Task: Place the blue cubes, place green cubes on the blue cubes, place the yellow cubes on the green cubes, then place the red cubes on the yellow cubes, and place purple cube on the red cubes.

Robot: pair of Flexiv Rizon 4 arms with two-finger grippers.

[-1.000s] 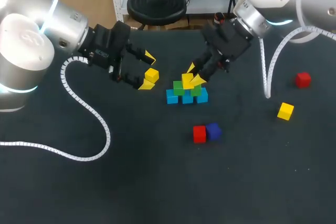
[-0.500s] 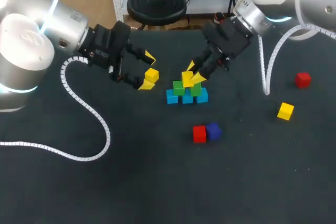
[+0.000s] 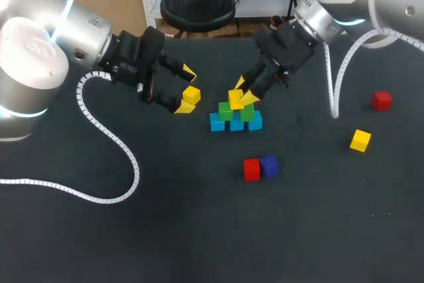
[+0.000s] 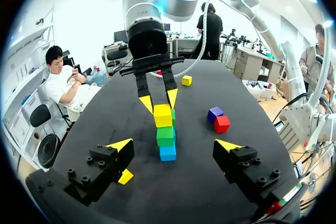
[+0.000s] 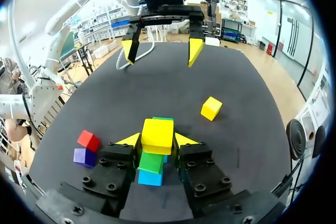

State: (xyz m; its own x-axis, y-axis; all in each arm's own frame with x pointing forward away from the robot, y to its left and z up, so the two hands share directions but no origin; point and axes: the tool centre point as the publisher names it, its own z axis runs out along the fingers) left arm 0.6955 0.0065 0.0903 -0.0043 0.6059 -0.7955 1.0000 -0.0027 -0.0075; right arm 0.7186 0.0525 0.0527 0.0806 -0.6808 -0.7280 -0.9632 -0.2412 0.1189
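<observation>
Yellow plastic cube (image 3: pixel 236 100), clamped in our right jaws, sat atop the green plastic cubes (image 3: pixel 226 111) at frame centre: we judged the yellow layer underway. Next called for releasing cleanly. Left jaws gaped apart.

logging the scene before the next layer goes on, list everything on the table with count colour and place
blue cubes: three, blue, row mid-table, bottom layer
green cubes: two, green, on the blue cubes
top yellow cube: one, yellow, on the green cubes
other yellow cubes: two, yellow, one left of the stack, one at the right
red cubes: two, red, one before the stack, one far right
purple cube: one, beside the nearer red cube
table: one, black
left gripper: open, over the left yellow cube
right gripper: shut on top yellow cube
</observation>
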